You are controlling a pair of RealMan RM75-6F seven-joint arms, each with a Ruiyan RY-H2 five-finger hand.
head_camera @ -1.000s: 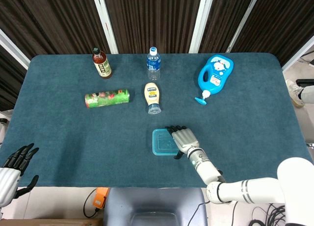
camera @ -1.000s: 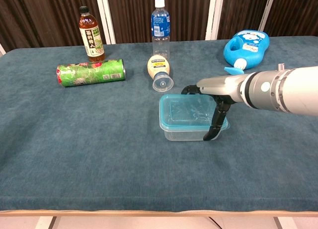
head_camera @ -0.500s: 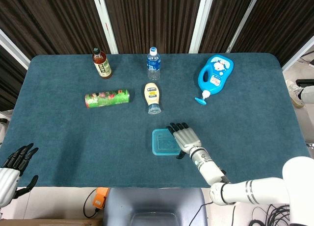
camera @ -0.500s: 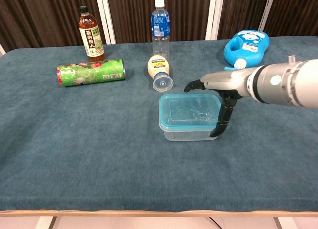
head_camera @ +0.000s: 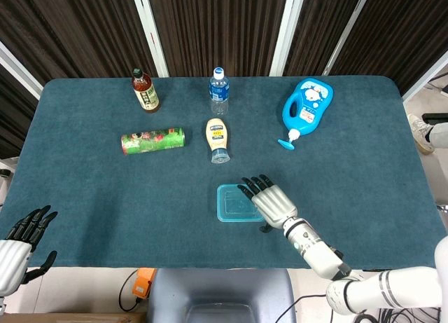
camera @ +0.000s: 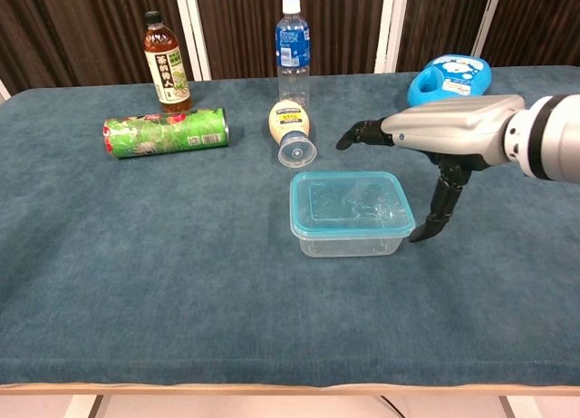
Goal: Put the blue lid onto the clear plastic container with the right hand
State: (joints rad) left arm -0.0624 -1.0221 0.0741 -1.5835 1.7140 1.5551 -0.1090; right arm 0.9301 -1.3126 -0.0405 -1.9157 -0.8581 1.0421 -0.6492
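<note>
**A:** So at the near left corner of the teal cloth-covered table (head_camera: 91,197) the black-fingered left hand (head_camera: 21,235) hangs over the tabletop, fingers spread, holding nothing. No risk there unless it swings in. Along the far edge there's a brown tea bottle (camera: 166,64), a green snack can lying on its side (camera: 165,131), a clear water bottle (camera: 293,48) and a mayo squeeze bottle (camera: 292,131) lying on its side. All well clear except the mayo, which is near the box.

**B:** And the box itself? The blue lid (camera: 350,203) looks seated on the clear plastic container (camera: 349,241), near the middle of the near edge.

**A:** Yeah, looks done to me. The silver right hand (camera: 426,132) hovers just right of it, fingers apart, empty, thumb pointing down beside the wall.

**B:** That thumb's my worry. Drift left and it shoves the light box or pops a lid corner. Can't tell if all corners are snapped.

**A:** The blue bear-print jug (head_camera: 308,106) at the far right is out of the way.
</note>
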